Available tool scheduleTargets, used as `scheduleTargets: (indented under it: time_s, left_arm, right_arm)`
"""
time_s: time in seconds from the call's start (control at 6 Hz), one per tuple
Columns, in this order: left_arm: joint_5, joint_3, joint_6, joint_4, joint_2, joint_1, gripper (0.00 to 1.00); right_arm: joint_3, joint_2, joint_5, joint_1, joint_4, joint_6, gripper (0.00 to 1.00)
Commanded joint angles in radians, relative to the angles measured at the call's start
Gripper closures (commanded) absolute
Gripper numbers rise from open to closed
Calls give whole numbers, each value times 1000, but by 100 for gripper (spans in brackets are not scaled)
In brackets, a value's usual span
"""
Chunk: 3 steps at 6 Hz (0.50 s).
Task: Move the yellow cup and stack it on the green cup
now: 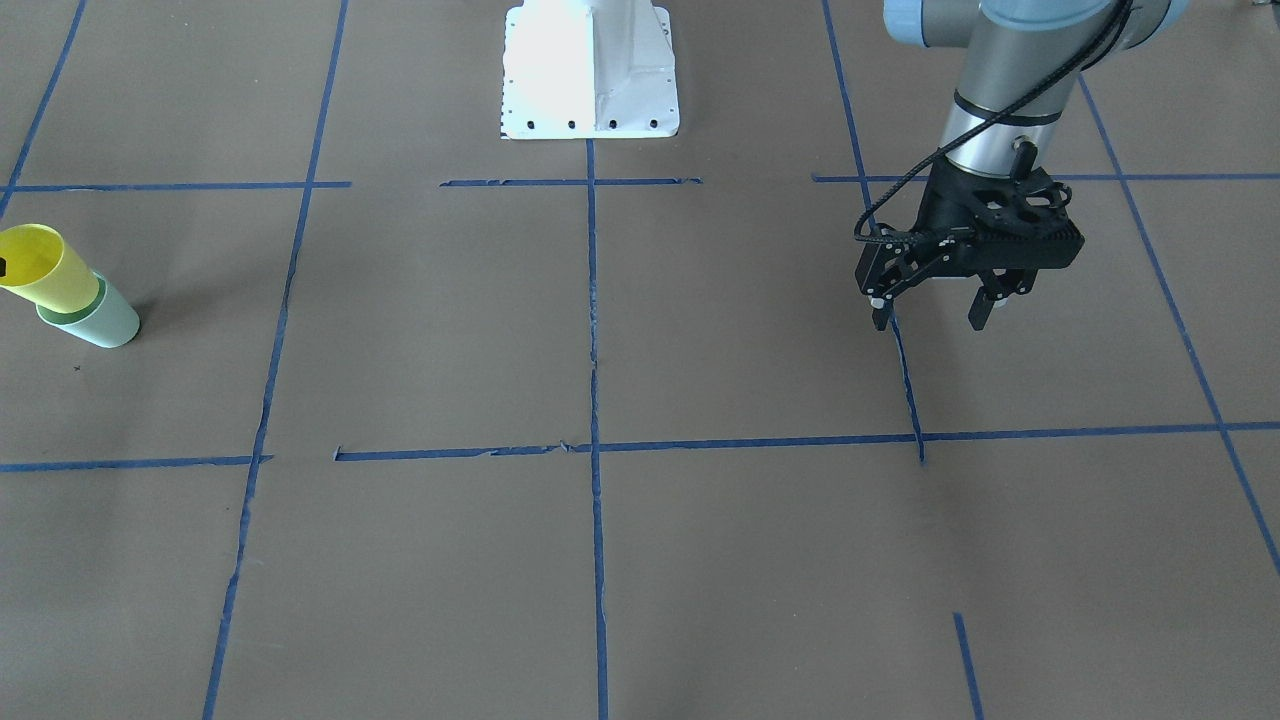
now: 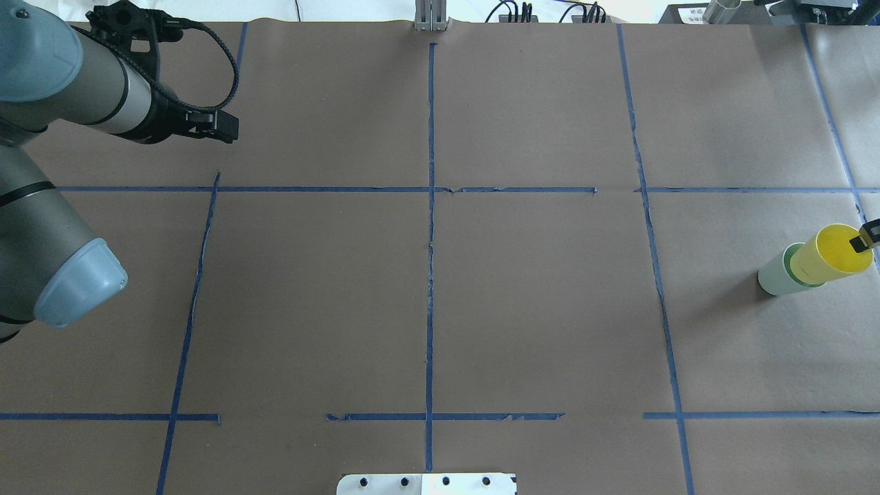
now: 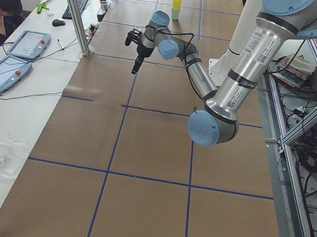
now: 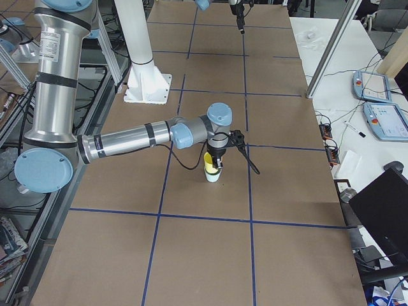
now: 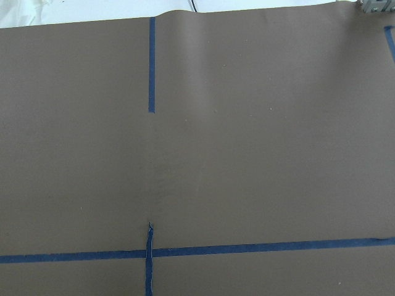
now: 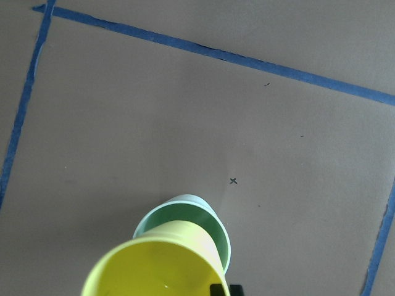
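The yellow cup [image 2: 828, 256] sits nested in the green cup [image 2: 775, 276] at the table's far right edge; both also show in the front view, the yellow cup [image 1: 42, 272] over the green cup [image 1: 100, 318]. My right gripper [image 2: 865, 238] is at the yellow cup's rim, with one black fingertip [image 6: 225, 288] against its wall. It looks shut on that rim; the other finger is hidden. My left gripper [image 1: 932, 318] is open and empty, hanging above the table on the robot's left side, far from the cups.
Brown paper with blue tape lines [image 2: 430, 206] covers the table. The white robot base [image 1: 590, 70] stands at the near middle edge. Monitors, cables and an operator's desk [image 3: 15, 60] lie beyond the far edge.
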State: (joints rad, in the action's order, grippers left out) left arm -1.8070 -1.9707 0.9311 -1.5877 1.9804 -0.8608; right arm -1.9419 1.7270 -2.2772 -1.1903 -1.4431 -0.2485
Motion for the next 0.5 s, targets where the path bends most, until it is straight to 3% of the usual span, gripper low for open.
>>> scheduleTargets:
  time_s: [0.0,0.17,0.33]
  left_arm:
    - [-1,0,0,0,0,0,0]
    - [-2,0,0,0,0,2,0]
    - [-14,0,-3,0,2,2,0]
  right_arm:
    - [6,-7,2,1,-5,-3,15]
    - [9,-10,-5,2,0,-17,0]
    - [3,-15,-8,-2,0,-15,0]
